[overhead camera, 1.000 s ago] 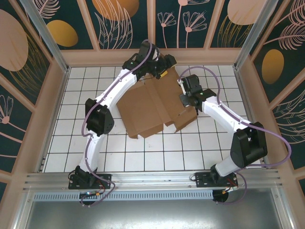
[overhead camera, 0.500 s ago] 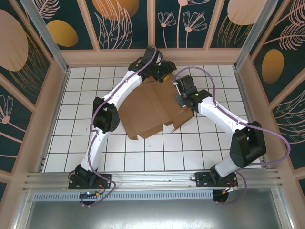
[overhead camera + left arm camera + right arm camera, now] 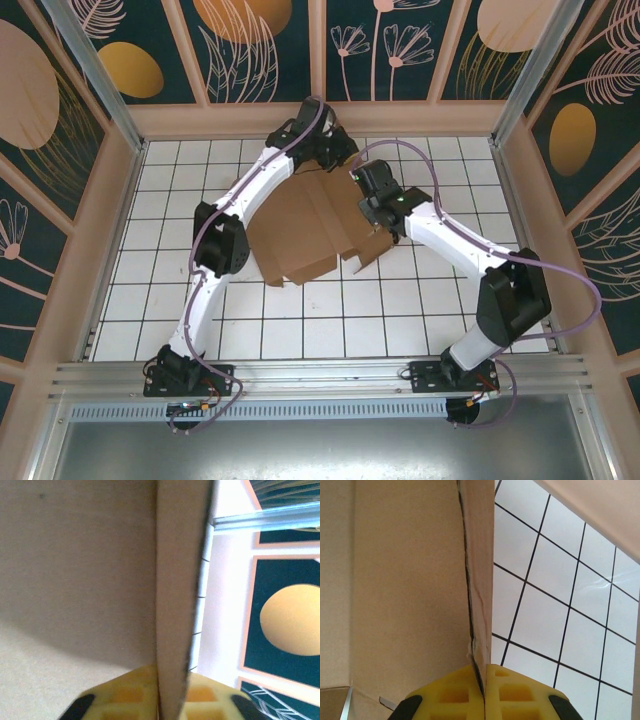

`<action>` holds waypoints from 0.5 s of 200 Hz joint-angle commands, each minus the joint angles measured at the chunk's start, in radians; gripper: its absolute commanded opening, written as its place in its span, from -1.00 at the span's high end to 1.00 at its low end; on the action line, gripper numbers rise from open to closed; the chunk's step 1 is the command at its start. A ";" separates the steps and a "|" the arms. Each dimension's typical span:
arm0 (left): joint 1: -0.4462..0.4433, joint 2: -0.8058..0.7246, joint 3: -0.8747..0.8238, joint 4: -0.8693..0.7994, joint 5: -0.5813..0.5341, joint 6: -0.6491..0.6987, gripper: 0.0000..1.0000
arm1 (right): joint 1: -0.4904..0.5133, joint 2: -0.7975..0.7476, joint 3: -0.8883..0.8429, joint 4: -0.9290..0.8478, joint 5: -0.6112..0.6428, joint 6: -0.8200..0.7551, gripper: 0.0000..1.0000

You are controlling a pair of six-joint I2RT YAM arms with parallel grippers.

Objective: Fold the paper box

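One paper box (image 3: 305, 225), two arms (left arm (image 3: 250, 190), right arm (image 3: 450, 240)) and two claws (left claw (image 3: 172, 680), right claw (image 3: 484, 677)).

The paper box (image 3: 310, 225), my left arm (image 3: 252, 188) and right arm (image 3: 450, 238) crowded the far middle, the back wall (image 3: 320, 118) close behind. Bare tiles (image 3: 330, 320) lay open nearer me and along both sides.

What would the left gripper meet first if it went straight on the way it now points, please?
The paper box itself: the left gripper is shut on a cardboard edge that runs straight ahead from its grip. How far that edge reaches is unclear.
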 commanded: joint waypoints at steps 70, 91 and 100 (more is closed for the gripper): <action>0.067 -0.057 -0.148 0.180 0.091 -0.086 1.00 | 0.058 0.042 0.122 -0.006 0.044 0.010 0.30; 0.084 -0.102 -0.258 0.319 0.115 -0.147 1.00 | 0.059 -0.019 0.120 0.040 -0.029 0.011 -0.06; 0.090 -0.117 -0.304 0.384 0.124 -0.176 1.00 | 0.060 -0.053 0.113 0.068 -0.063 0.011 -0.11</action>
